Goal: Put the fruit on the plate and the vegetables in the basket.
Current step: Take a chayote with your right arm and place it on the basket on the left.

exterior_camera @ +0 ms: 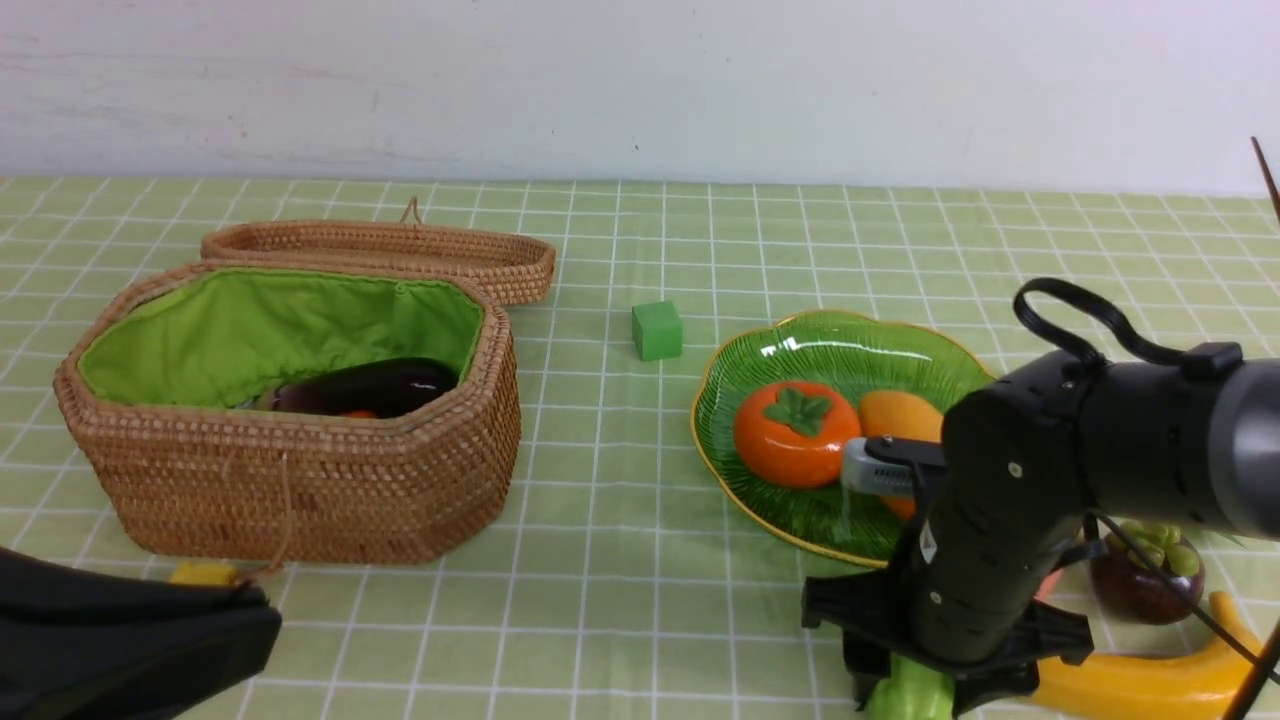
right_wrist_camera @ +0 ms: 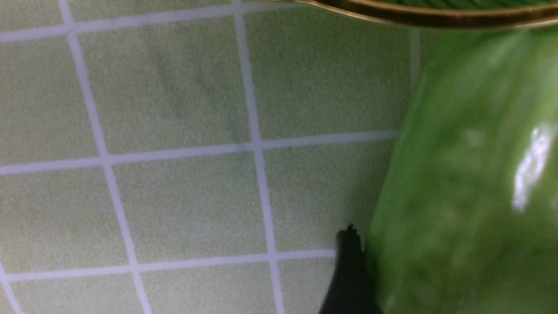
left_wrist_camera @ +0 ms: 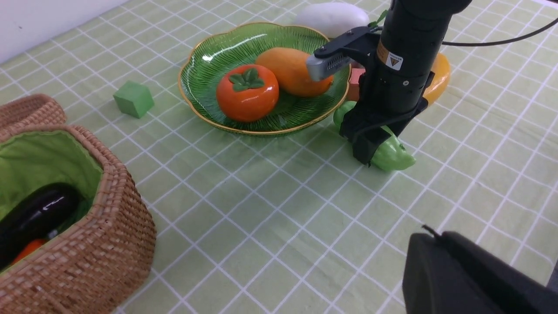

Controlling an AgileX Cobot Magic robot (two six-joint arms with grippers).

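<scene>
The persimmon (exterior_camera: 795, 432) and the mango (exterior_camera: 900, 415) lie on the green plate (exterior_camera: 830, 340). The mangosteen (exterior_camera: 1145, 575) and the banana (exterior_camera: 1150, 685) rest on the cloth at the near right. In the basket (exterior_camera: 300, 480) are the eggplant (exterior_camera: 370, 385) and a bit of orange carrot (exterior_camera: 358, 413). The light green gourd (left_wrist_camera: 392, 155) lies on the table beside the plate's near rim. My right gripper (left_wrist_camera: 370, 148) straddles it, one finger (right_wrist_camera: 348, 270) pressed against its side. The white radish (left_wrist_camera: 331, 17) sits beyond the plate. My left gripper (left_wrist_camera: 429, 231) hangs shut and empty.
A green cube (exterior_camera: 657, 330) stands between basket and plate. A yellow cube (exterior_camera: 203, 573) peeks out at the basket's near foot. A pink cube (left_wrist_camera: 355, 83) sits behind my right arm. The basket's lid (exterior_camera: 380, 250) lies open behind it.
</scene>
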